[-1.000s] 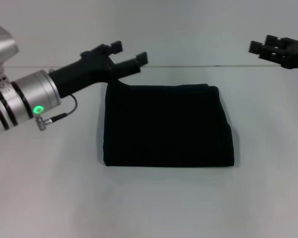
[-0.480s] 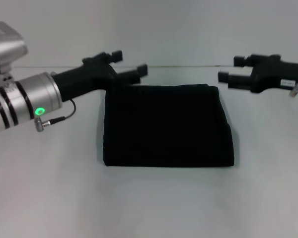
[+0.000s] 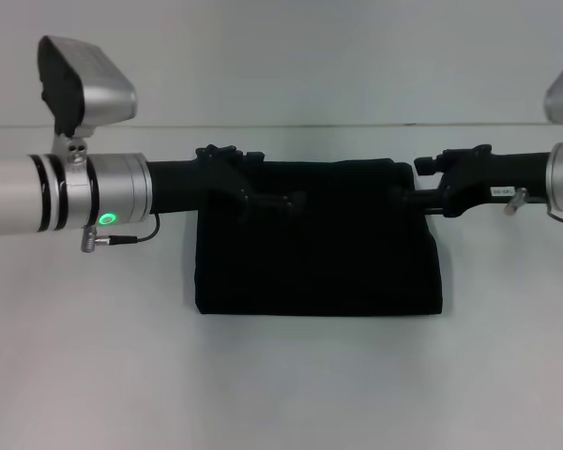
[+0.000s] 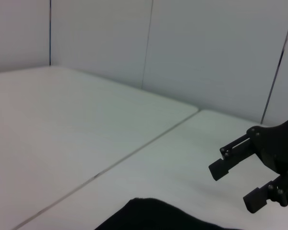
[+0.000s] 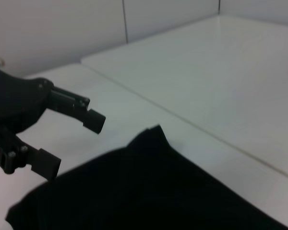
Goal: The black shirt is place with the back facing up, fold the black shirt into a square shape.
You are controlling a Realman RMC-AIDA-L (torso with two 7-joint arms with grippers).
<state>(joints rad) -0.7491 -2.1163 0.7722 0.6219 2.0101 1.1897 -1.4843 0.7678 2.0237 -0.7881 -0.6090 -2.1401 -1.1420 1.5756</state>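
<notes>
I'm seeing the black shirt (image 3: 319,239) lying mid-table already folded into a near-square, so folding is looking basically done, while I'm holding the left gripper (image 3: 291,200) and right gripper (image 3: 405,197), both spread and empty, over its far edge.

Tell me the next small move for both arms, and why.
Probably lower both: the left gripper and right gripper, fingers open, hover over the far part of the folded black shirt, neither visibly gripping cloth yet.
</notes>
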